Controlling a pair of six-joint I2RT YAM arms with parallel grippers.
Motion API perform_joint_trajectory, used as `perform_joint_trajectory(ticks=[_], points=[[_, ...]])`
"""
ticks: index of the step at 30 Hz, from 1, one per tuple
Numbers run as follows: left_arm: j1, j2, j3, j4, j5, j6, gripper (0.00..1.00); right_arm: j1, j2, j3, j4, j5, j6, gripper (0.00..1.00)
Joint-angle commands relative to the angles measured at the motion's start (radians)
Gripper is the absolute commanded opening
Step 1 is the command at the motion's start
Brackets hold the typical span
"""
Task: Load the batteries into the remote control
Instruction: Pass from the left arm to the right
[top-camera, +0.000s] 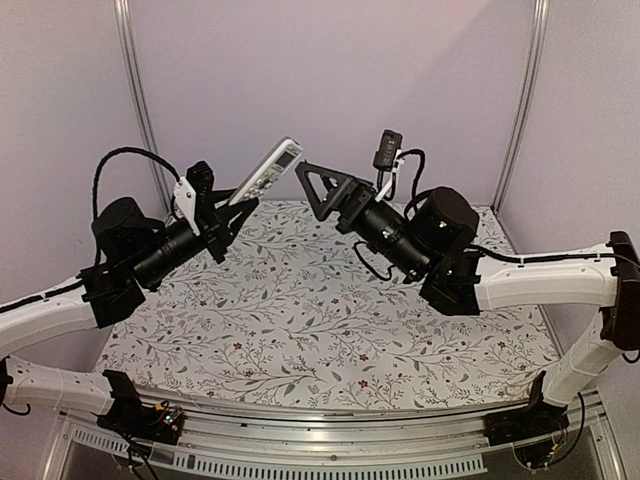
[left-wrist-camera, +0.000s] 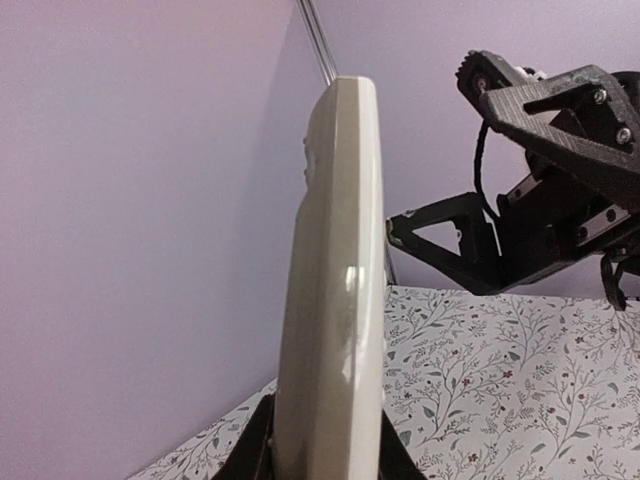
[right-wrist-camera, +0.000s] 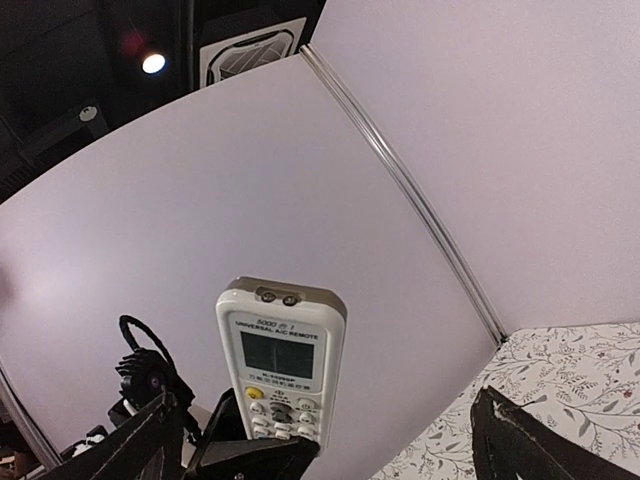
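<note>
Lilac walls back a floral tabletop (top-camera: 320, 330); above it the left gripper (top-camera: 233, 207) clamps the remote control (top-camera: 270, 170) by its lower end, hiding that end. Its back is unseen, and the right gripper (top-camera: 325, 192) gapes wide just beside it.

Remote control (right-wrist-camera: 281, 360) white; tablecloth (top-camera: 330, 330) white w/ grey leaf print; walls (top-camera: 330, 70) lilac.

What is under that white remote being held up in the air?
The remote has its lower end clamped by the left arm's black fingers, with the flowered table below. Its bottom tip is hidden between them; no batteries show.
</note>
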Motion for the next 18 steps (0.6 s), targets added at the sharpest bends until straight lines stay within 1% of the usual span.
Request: perform_joint_trajectory(ticks=[1,4,11,14,16,18], points=[[-0.017,0.000,0.017,0.089,-0.038,0.013,0.00,0.011,0.090,0.105,0.101,-0.037,0.085,0.99],[-0.028,0.009,0.017,0.093,-0.042,0.062,0.00,0.010,0.158,0.158,0.098,-0.053,0.117,0.99],[-0.043,0.036,-0.005,0.116,-0.179,0.188,0.00,0.011,0.250,0.261,0.095,-0.102,0.153,0.93],[-0.044,0.040,-0.009,0.123,-0.192,0.210,0.00,0.011,0.279,0.288,0.092,-0.122,0.167,0.91],[-0.044,0.040,-0.013,0.131,-0.183,0.211,0.00,0.011,0.301,0.308,0.088,-0.139,0.176,0.85],[-0.048,0.039,-0.016,0.138,-0.163,0.222,0.00,0.009,0.317,0.318,0.088,-0.142,0.185,0.75]])
